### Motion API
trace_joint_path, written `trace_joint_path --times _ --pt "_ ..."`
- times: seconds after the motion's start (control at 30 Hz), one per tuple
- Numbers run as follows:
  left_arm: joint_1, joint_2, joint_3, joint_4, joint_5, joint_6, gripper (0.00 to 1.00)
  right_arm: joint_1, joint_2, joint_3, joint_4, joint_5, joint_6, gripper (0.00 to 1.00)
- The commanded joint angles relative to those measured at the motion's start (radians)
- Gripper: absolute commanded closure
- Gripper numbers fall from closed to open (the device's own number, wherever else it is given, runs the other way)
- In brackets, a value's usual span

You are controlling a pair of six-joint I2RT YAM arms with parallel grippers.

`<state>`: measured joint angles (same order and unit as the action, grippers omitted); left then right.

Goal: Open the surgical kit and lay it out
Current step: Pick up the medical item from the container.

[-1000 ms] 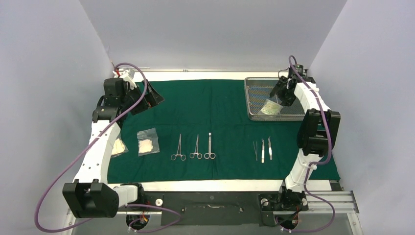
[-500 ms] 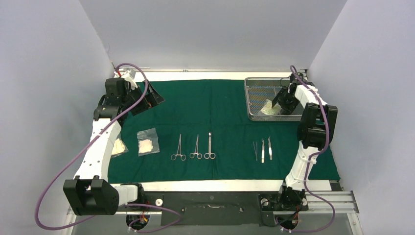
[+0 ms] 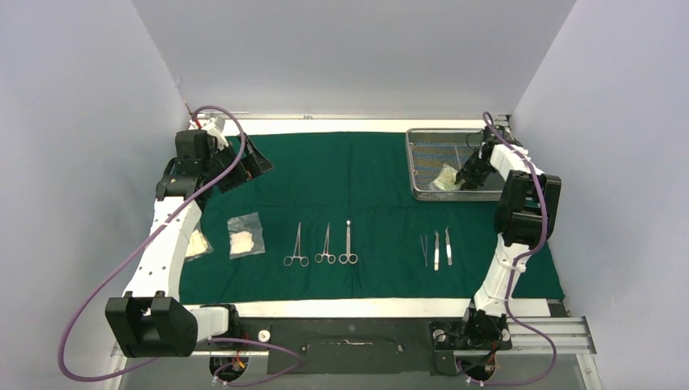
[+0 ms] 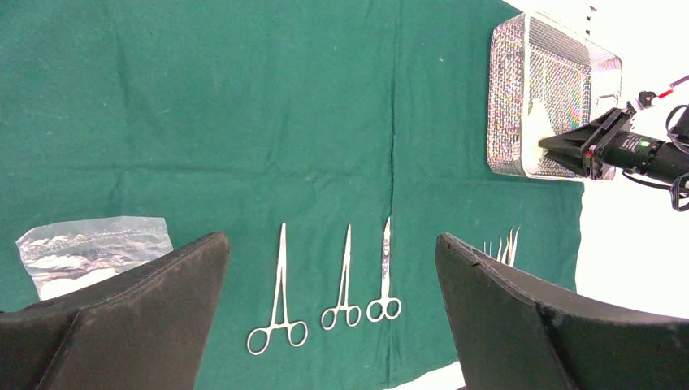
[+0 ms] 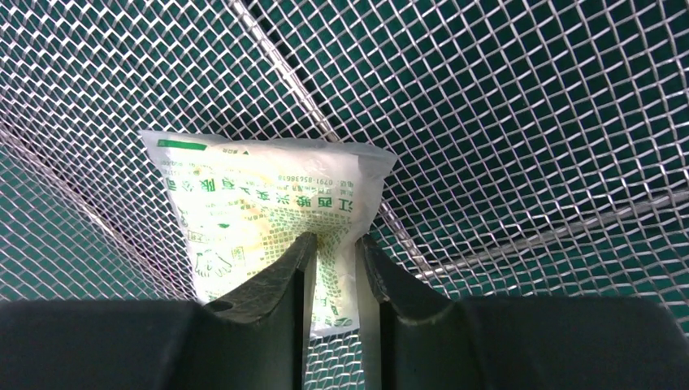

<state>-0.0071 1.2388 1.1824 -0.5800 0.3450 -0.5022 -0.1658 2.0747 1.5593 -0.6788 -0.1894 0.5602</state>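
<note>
On the spread dark green drape (image 3: 357,179), at its far right corner, the wire-mesh tray (image 3: 422,162) holds a printed packet (image 5: 260,195). The right gripper (image 5: 335,244) is clamped on the packet's lower edge. The left gripper (image 4: 331,240) hangs spread wide and empty. Step: unloading the tray. Next, lift the packet clear of the rim, toward the laid-out gauze packets (image 3: 245,242).

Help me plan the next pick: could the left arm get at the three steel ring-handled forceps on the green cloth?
Probably yes: the left pincer hangs open over the dark green cloth, the steel ring-handled forceps lie uncovered, and the right pincer is in the silver wire-mesh tray.
</note>
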Motion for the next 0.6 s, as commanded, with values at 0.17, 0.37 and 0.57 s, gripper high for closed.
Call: trace_joint_path --times 0.17,0.37,0.57 --pt "0.002 -0.018 0.021 0.019 0.0 -0.017 0.04 -0.009 -0.081 -0.007 0.082 -0.013 0.0 0.95" --pt "0.002 -0.024 0.021 0.022 0.012 -0.028 0.04 -0.011 -0.181 0.031 0.062 -0.046 0.015 0.95" --pt "0.0 -0.028 0.005 0.063 0.061 -0.065 0.04 -0.011 -0.305 0.025 0.12 -0.118 0.021 0.95"
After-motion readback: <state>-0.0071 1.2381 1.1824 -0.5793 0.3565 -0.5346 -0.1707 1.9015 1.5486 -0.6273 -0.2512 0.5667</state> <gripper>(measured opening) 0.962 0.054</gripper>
